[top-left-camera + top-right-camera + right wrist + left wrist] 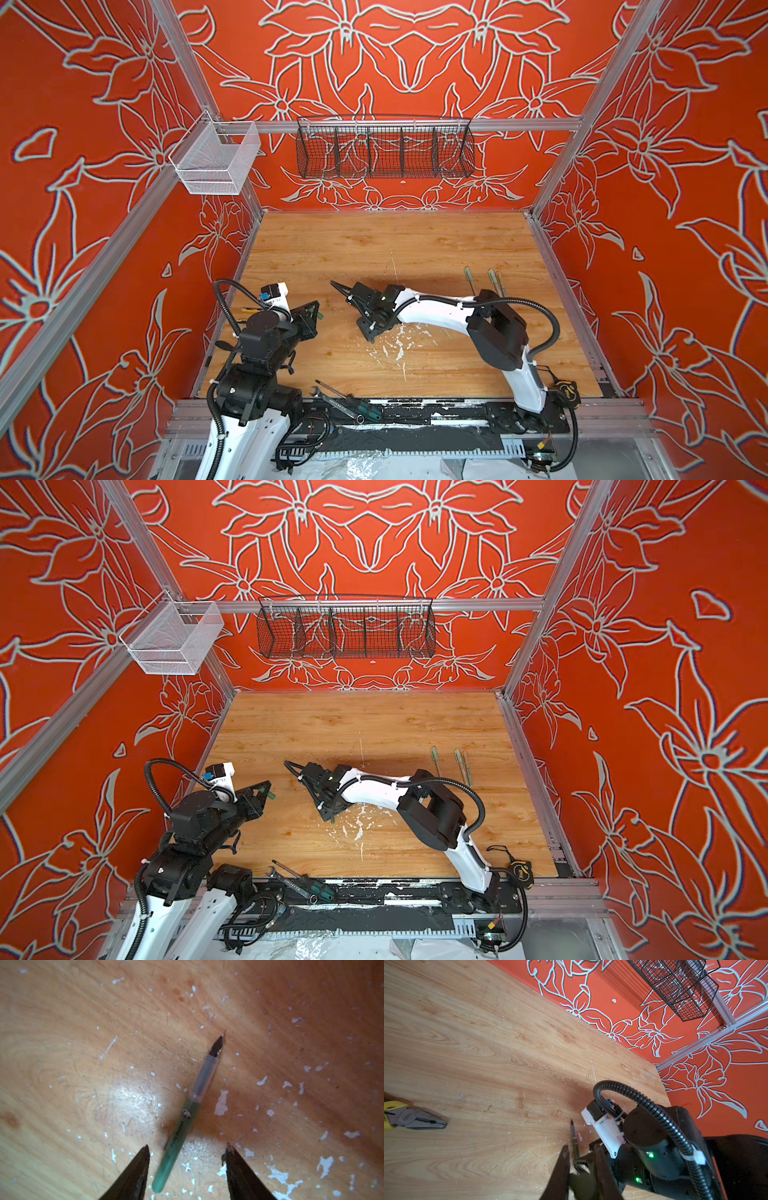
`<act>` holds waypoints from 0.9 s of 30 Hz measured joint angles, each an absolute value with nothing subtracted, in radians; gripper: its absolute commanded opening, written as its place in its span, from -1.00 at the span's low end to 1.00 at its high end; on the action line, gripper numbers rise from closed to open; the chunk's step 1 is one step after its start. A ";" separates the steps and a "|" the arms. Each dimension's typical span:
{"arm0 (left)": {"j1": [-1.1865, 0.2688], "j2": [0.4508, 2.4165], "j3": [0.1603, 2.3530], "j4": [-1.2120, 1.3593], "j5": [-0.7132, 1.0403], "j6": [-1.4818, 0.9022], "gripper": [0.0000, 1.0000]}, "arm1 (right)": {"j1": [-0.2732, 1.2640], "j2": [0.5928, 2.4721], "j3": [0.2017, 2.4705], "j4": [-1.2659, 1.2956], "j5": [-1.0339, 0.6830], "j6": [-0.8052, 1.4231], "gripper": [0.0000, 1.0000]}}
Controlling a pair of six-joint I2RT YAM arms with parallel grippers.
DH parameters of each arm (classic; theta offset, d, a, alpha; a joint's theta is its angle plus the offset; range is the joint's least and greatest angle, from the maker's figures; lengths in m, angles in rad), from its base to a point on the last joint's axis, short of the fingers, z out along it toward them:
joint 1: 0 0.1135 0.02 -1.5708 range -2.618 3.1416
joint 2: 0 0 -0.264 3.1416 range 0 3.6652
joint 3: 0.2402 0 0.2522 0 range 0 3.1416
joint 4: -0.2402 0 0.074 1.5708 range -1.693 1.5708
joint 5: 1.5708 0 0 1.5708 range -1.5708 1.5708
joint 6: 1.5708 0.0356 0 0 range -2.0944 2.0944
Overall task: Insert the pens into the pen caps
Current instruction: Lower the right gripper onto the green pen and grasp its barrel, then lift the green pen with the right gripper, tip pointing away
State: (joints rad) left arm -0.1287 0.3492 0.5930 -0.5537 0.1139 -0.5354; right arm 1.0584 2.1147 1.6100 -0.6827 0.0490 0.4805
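A green-barrelled pen (187,1118) with a clear grip and a dark nib lies flat on the wooden table. Its blunt end sits between the spread fingers of my right gripper (188,1146), which is open and touches nothing. The same pen (574,1138) shows in the left wrist view beside the right arm. My left gripper (581,1146) is shut on a dark green pen cap (583,1186). In both top views that cap (320,316) pokes from the left gripper at the table's left side. Three more pens (493,279) lie side by side at the right.
Yellow-handled pliers (415,1122) lie near the left arm. A screwdriver (332,390) and a wrench (338,406) rest at the front edge, a tape measure (567,388) at the front right. White paint flecks (399,345) dot the middle. A black wire basket (384,151) and a white mesh basket (216,160) hang on the walls.
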 measured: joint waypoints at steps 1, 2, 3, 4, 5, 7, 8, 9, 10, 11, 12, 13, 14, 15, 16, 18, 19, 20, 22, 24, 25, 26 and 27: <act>-0.129 0.350 0.593 -0.554 0.114 -0.535 -1.00 | 1.055 2.117 1.616 -0.688 0.049 0.482 -0.04; -0.129 0.350 0.593 -0.554 0.114 -0.535 -1.00 | 1.053 2.123 1.626 -0.695 0.049 0.484 -0.08; -0.129 0.350 0.593 -0.554 0.114 -0.535 -1.00 | 1.053 2.130 1.636 -0.697 0.048 0.484 -0.14; -0.129 0.350 0.593 -0.554 0.114 -0.535 -1.00 | 1.053 2.137 1.644 -0.699 0.048 0.483 -0.16; -0.129 0.350 0.593 -0.554 0.114 -0.535 -1.00 | 1.053 2.144 1.651 -0.699 0.047 0.483 -0.18; -0.129 0.349 0.593 -0.554 0.114 -0.535 -1.00 | 1.053 2.158 1.658 -0.699 0.045 0.484 -0.24; -0.129 0.348 0.593 -0.554 0.115 -0.535 -1.00 | 1.051 2.164 1.658 -0.700 0.044 0.484 -0.27; -0.129 0.347 0.593 -0.554 0.114 -0.535 -1.00 | 1.049 2.168 1.658 -0.702 0.044 0.484 -0.31; -0.129 0.346 0.593 -0.554 0.115 -0.535 -1.00 | 1.049 2.171 1.658 -0.704 0.045 0.483 -0.35; -0.129 0.345 0.593 -0.554 0.115 -0.535 -1.00 | 1.049 2.171 1.659 -0.704 0.045 0.484 -0.39; -0.129 0.344 0.593 -0.554 0.115 -0.535 -1.00 | 1.049 2.171 1.659 -0.705 0.044 0.484 -0.45; -0.129 0.344 0.593 -0.554 0.115 -0.535 -1.00 | 1.049 2.171 1.659 -0.706 0.044 0.483 -0.49; -0.129 0.343 0.593 -0.554 0.116 -0.535 -1.00 | 1.049 2.171 1.659 -0.707 0.044 0.484 -0.54; -0.129 0.343 0.593 -0.554 0.116 -0.535 -1.00 | 1.049 2.171 1.660 -0.707 0.044 0.483 -0.58; -0.129 0.342 0.593 -0.554 0.116 -0.535 -1.00 | 1.048 2.171 1.660 -0.707 0.044 0.484 -0.62; -0.129 0.342 0.593 -0.554 0.117 -0.535 -1.00 | 1.048 2.172 1.660 -0.707 0.043 0.483 -0.65; -0.129 0.341 0.593 -0.554 0.117 -0.535 -1.00 | 1.048 2.173 1.660 -0.707 0.043 0.484 -0.70; -0.129 0.340 0.593 -0.553 0.117 -0.535 -1.00 | 1.048 2.174 1.665 -0.710 0.043 0.484 -0.73; -0.129 0.340 0.593 -0.553 0.119 -0.535 -1.00 | 1.048 2.181 1.677 -0.714 0.041 0.483 -0.81; -0.129 0.340 0.593 -0.553 0.126 -0.535 -1.00 | 1.048 2.184 1.682 -0.713 0.037 0.484 -0.85; -0.129 0.340 0.593 -0.553 0.130 -0.535 -1.00 | 1.048 2.184 1.682 -0.714 0.036 0.482 -0.86; -0.129 0.342 0.593 -0.553 0.136 -0.535 -1.00 | 1.048 2.184 1.682 -0.714 0.034 0.482 -0.87; -0.129 0.343 0.593 -0.552 0.141 -0.535 -1.00 | 1.048 2.184 1.682 -0.713 0.033 0.482 -0.88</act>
